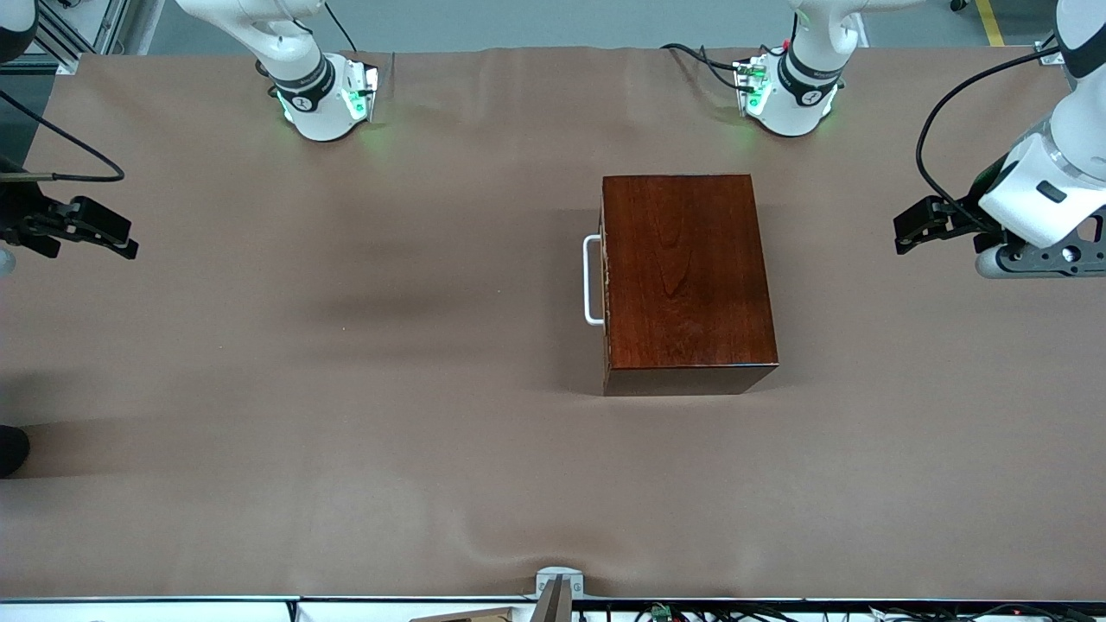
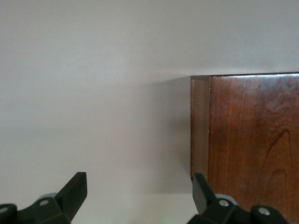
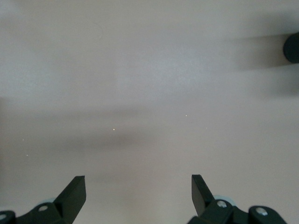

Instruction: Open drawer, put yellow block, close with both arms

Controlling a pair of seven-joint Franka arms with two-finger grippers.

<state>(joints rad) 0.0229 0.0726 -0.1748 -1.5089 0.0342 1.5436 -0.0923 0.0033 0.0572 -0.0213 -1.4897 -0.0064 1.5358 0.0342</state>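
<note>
Both pincers, left pincer and right pincer, gape empty; drawer shut, contents hidden.

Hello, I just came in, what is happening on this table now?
Nothing is being handled yet. A dark wooden box stands on the brown table, its drawer shut, and the white handle faces the right arm's end. The left tool hangs open over the table at the left arm's end, beside the box. The right tool hangs open over bare table at the right arm's end. Neither touches anything. No yellow block is in view.
</note>
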